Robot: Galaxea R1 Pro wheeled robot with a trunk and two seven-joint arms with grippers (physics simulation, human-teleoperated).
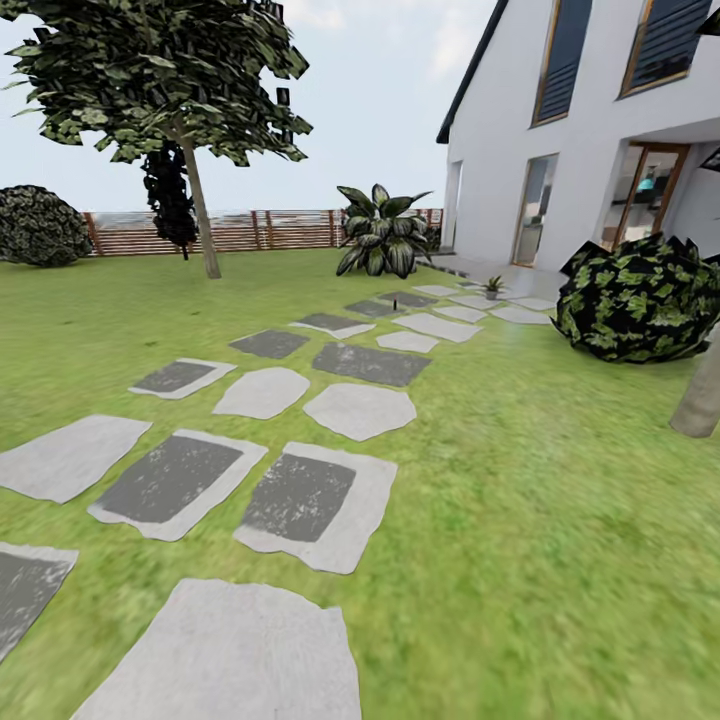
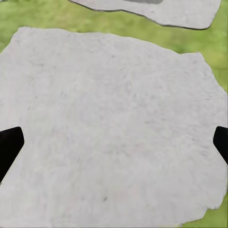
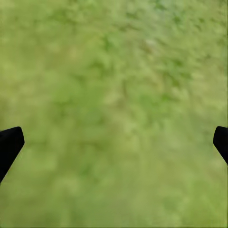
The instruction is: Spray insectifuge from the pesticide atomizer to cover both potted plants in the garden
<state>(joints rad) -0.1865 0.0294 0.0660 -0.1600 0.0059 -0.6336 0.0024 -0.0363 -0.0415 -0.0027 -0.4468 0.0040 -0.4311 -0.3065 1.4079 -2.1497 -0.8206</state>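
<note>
lawn [image 1: 560,520] carries irregular grey stepping stones [image 1: 318,505] (some dark-centred), one small potted plant [image 1: 492,287] on far stones

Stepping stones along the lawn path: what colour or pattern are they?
Irregular grey stepping stones, some plain pale grey, others with a dark grey centre patch and pale rim; clearest in the head view.

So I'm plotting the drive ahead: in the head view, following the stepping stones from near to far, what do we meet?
Pale stepping stone at the bottom edge → dark-centred stone → pale stone → small potted plant by the far stones → large leafy plant → wooden fence.
</note>
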